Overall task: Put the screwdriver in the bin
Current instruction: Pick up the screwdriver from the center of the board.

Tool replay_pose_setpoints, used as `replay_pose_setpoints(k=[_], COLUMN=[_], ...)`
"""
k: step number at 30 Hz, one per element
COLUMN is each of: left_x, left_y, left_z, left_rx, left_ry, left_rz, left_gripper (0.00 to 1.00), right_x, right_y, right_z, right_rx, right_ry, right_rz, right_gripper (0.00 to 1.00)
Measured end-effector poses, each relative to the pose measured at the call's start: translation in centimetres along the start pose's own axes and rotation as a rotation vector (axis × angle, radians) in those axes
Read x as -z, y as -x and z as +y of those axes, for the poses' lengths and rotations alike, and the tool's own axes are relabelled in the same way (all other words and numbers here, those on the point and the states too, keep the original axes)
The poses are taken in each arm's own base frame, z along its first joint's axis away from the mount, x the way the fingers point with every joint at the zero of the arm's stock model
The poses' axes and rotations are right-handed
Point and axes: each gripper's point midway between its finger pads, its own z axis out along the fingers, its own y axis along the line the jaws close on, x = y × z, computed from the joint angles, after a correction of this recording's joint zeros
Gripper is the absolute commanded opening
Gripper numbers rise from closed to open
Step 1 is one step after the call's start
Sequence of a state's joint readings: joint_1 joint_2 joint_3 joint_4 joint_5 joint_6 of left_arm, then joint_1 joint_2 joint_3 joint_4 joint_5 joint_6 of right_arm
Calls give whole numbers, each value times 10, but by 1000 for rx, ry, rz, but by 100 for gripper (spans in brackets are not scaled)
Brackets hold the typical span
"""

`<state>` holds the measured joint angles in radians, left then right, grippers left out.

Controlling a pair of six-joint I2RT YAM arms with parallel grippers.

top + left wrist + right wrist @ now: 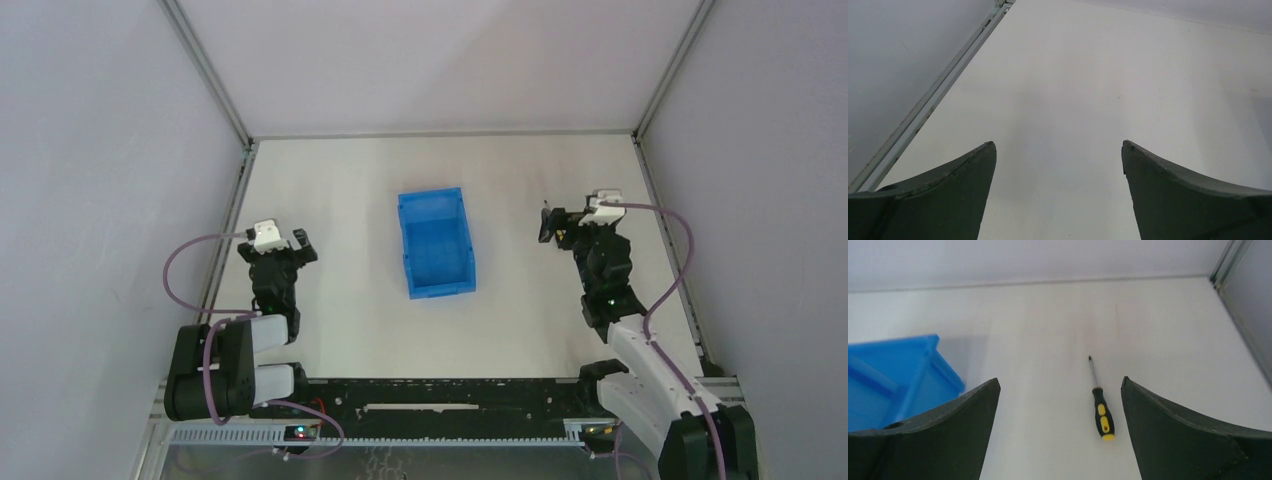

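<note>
The top camera sits high at the 6 o'clock edge and looks down on the whole counter [340, 190]. Each wrist camera sits low and close, looking forward. Past the left end effector [1058, 146] it sees bare counter, a wall rail [938, 95] at 10 o'clock. Past the right end effector [1060, 382] it sees the screwdriver [1100, 410] at 5 o'clock, the bin [893, 375] at 9 o'clock. The top view shares that bin [436, 245].
</note>
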<state>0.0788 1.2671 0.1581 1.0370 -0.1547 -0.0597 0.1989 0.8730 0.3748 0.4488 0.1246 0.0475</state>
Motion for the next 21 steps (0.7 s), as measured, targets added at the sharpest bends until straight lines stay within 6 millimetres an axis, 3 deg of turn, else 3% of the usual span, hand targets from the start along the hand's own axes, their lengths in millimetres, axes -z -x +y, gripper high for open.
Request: replay_pose_setpoints(k=[4,13,21], left_x=[0,0,0], left_y=[0,0,0], left_z=[0,0,0], left_rx=[0,0,0], left_ry=[0,0,0], left_rz=[0,0,0], left_gripper=[100,100,100], right_x=[2,18,34], right_y=[43,112,203], right_z=[1,5,13], right_rx=[-18,-24,-25], right_ry=[-18,-33,-26], right_rz=[-25,2,-48], right_gripper=[100,100,100])
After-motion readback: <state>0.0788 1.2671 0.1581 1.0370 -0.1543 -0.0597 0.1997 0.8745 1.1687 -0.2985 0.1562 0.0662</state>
